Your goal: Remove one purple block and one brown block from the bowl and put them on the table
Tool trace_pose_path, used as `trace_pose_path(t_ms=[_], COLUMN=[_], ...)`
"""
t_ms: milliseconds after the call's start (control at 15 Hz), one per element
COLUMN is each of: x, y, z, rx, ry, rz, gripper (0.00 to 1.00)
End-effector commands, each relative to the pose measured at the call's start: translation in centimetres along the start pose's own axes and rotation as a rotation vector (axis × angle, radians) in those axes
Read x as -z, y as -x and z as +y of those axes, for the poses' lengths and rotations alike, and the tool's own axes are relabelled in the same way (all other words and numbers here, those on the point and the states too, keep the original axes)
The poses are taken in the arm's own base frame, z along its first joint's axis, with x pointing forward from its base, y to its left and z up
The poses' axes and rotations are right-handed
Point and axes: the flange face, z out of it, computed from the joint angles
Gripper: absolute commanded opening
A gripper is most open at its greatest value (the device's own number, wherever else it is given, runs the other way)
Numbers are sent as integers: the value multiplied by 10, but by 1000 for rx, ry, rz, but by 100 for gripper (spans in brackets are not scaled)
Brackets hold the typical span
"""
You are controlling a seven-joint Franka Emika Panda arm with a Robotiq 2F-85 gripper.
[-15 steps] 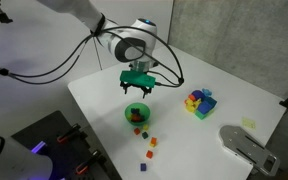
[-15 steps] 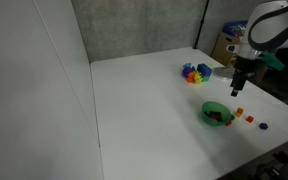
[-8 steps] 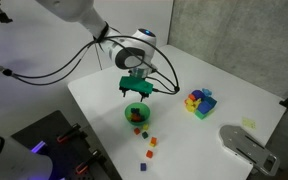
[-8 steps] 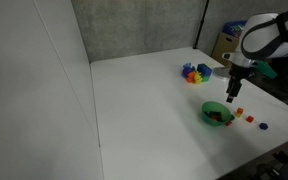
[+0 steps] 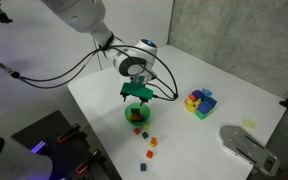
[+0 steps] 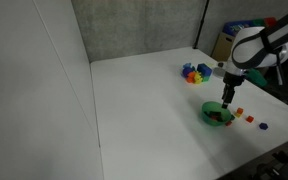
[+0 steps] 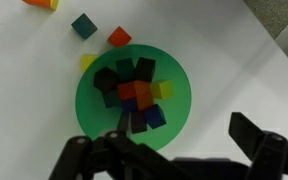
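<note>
White table (image 5: 179, 130), green bowl (image 7: 89, 100) holding small blocks (image 7: 136, 95), jaws spread just above

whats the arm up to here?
The gripper hovers just above the green bowl, open and holding nothing. The bowl holds a heap of small coloured blocks, and none is grasped yet. A few loose blocks lie on the white table beside the bowl. Another heap of coloured blocks sits apart from the gripper.
</note>
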Motion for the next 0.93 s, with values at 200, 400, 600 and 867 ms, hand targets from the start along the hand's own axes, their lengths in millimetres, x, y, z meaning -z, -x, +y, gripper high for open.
trace_pose_path(t_ms=[200, 400, 600, 867], x=[-37, -53, -67, -82], y=[-22, -29, -33, -37], z=[29, 34, 38, 43], rx=[15, 24, 49, 115], ry=[-22, -33, -36, -21], rz=[1, -8, -17, -46], gripper=[100, 100, 100, 100])
